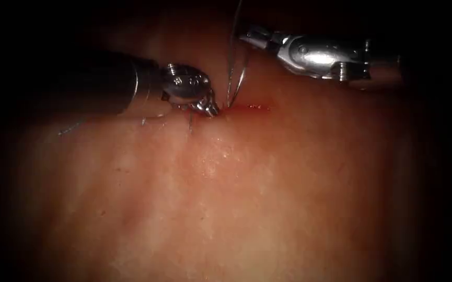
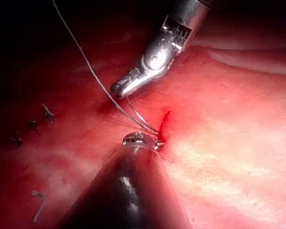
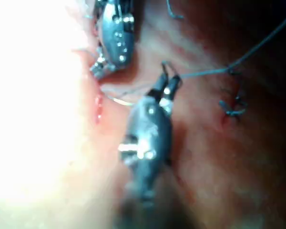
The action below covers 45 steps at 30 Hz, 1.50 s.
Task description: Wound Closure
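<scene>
Out on the left of the endoscope view, short cut ends of thread lie on the tissue, and beside them is an older stitch just under the left tool. The left tool comes in from the left with its tip pressed right down at the cut. Its jaws look closed at the tissue surface at the cut's left end, but whether they pinch tissue, needle or thread, I cannot tell. In the left wrist view the same tip sits against the red fluid along the cut, with the thread strands running in right beside it.

Moving to the middle, the thread rises from the cut's left end in two thin strands. They climb steeply and stay close together. A pale, gently curved strand, possibly the needle, shows between the cut and the right tool in the right wrist view, yet I cannot say for sure. I cannot make out the needle with any certainty.

On to the right, the right tool hovers well above the tissue, reaching in from the right. In its own wrist view the jaws are parted at the thread, which trails off past more old stitches on the far side.
</scene>
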Each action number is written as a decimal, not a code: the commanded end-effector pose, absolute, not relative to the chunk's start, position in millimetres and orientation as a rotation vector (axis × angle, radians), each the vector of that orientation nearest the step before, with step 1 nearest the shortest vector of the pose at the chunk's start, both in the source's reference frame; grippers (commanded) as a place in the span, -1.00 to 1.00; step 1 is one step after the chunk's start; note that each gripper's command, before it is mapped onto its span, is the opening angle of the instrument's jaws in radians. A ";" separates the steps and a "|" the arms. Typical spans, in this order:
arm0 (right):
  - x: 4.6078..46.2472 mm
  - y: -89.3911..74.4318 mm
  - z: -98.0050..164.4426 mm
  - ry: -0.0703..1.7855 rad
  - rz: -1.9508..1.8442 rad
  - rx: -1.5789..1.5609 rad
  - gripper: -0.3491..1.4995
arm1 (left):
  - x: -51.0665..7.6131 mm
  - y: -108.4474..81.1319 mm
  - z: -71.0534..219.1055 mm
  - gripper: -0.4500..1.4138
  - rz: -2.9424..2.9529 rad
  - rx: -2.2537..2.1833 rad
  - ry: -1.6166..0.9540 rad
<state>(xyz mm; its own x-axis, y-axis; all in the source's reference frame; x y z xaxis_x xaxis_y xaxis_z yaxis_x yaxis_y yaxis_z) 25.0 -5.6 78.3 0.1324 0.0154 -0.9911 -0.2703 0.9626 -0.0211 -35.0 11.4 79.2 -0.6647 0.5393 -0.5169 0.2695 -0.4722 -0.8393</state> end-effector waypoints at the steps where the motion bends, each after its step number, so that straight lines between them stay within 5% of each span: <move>1: 25.7 -5.2 78.6 1.426 0.201 -0.219 -1.00 | -35.5 12.0 79.7 -0.96 2.260 -1.193 -1.502; 45: 27.2 -5.7 78.0 1.486 -0.142 -0.026 -1.00 | -34.3 12.8 76.1 -0.93 2.278 -1.271 -1.436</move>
<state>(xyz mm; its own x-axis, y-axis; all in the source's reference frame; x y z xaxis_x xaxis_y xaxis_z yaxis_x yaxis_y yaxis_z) 26.4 -6.4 77.6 0.0796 -0.1010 -0.9917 0.0823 0.9921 -0.0945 -33.7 12.3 75.4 -0.6242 0.5365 -0.5680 0.2836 -0.5218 -0.8046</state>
